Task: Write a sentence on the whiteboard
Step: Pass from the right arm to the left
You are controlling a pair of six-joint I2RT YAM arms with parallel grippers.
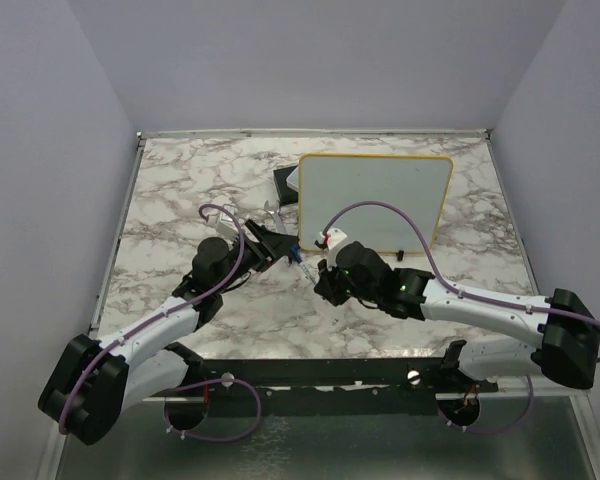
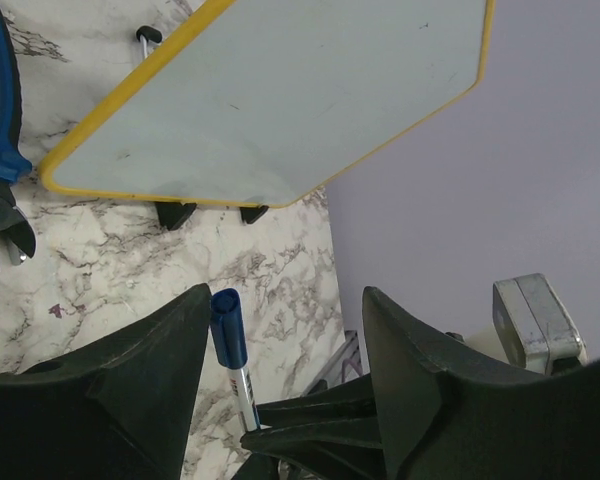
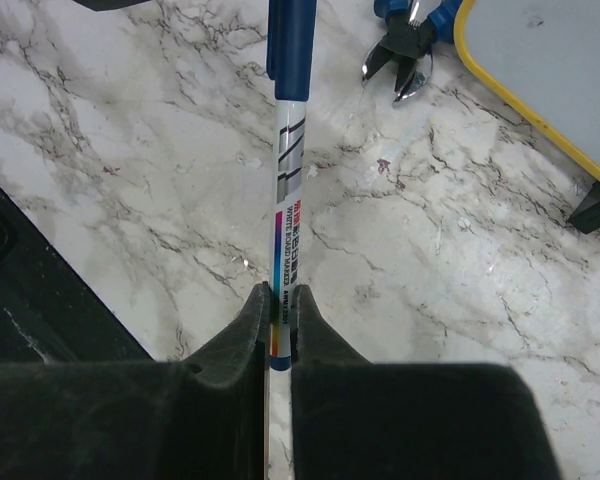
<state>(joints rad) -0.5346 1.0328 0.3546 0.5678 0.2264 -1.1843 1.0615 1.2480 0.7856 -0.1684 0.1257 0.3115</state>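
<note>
The whiteboard (image 1: 375, 200), white with a thin yellow frame and small black feet, stands tilted at the back of the marble table; it also shows in the left wrist view (image 2: 280, 90) and the right wrist view (image 3: 540, 60). My right gripper (image 1: 325, 272) (image 3: 279, 295) is shut on the tail end of a white marker (image 3: 288, 200) with a blue cap (image 2: 228, 325). The marker (image 1: 302, 268) points toward my left gripper (image 1: 285, 250) (image 2: 288, 295). That gripper is open, its jaws either side of the cap, which lies against one finger (image 2: 170, 350).
A small grey-and-black box (image 1: 287, 183) lies left of the whiteboard. Blue-handled cutters (image 2: 0, 150) (image 3: 405, 45) lie on the table near the board's front left corner. The table is ringed by pale walls and a metal rim (image 1: 115, 260).
</note>
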